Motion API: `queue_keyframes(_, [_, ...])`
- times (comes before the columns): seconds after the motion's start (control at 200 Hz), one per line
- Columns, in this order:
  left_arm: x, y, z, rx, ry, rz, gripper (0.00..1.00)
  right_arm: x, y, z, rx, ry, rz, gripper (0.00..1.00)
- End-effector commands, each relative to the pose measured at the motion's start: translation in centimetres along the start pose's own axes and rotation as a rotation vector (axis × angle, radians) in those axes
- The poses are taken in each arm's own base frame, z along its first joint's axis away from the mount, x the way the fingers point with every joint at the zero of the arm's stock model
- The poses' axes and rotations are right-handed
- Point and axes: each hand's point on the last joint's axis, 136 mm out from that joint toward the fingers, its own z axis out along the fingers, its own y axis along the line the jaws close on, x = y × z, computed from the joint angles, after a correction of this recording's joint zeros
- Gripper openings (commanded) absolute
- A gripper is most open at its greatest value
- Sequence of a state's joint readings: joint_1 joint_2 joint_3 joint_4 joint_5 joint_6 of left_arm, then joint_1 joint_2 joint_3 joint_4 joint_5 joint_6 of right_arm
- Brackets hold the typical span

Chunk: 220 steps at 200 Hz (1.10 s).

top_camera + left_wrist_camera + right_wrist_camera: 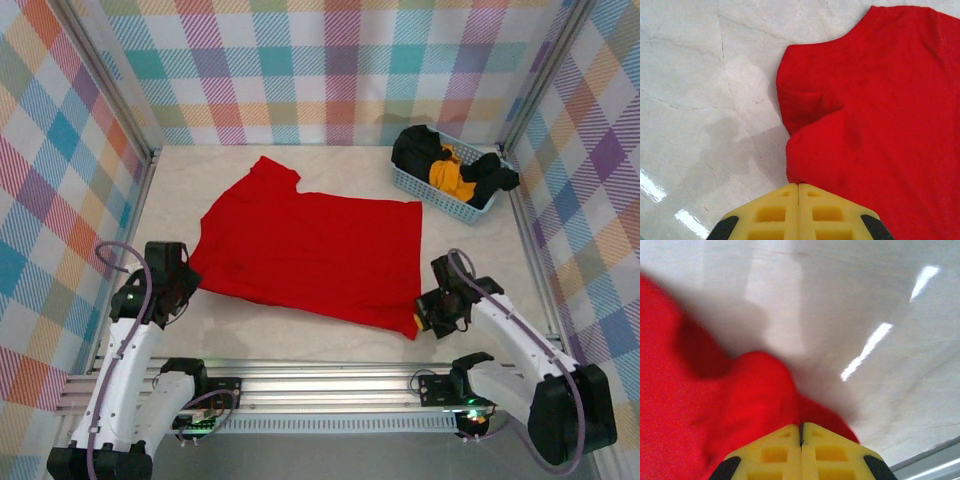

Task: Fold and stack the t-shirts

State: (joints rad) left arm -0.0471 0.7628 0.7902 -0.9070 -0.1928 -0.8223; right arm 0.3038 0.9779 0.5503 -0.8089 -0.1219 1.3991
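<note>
The red shirt (310, 245), pinched by left claw (798, 186) and right claw (801, 426), is not yet folded; other shirts (448, 172) are left in the upper-right basket (422, 189).

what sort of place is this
Probably a robot test cell, not a home: plaid panel walls, two arms bolted to a rail, a red t-shirt spread on the table.

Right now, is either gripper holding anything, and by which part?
Both hold the red t-shirt: the left gripper pinches its near left corner, the right gripper its near right corner, bunched upward.
</note>
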Motion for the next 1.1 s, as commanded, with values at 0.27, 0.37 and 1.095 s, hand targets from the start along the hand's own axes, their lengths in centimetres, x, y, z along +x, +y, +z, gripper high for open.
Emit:
queue_keyframes(0.27, [-1.9,-0.6,-1.3,0.005,-0.063,0.0,0.0,0.3,-2.7,-4.6,0.087,-0.053,-0.125,0.0])
queue_keyframes(0.37, [-1.7,-0.3,-1.1,-0.006,-0.063,0.002,0.0,1.0,-3.6,-4.1,0.089,-0.012,-0.125,0.0])
queue_keyframes(1.095, [-1.6,0.1,-1.1,-0.007,-0.07,-0.003,0.0,4.2,-3.8,-3.1,0.064,0.182,-0.101,0.37])
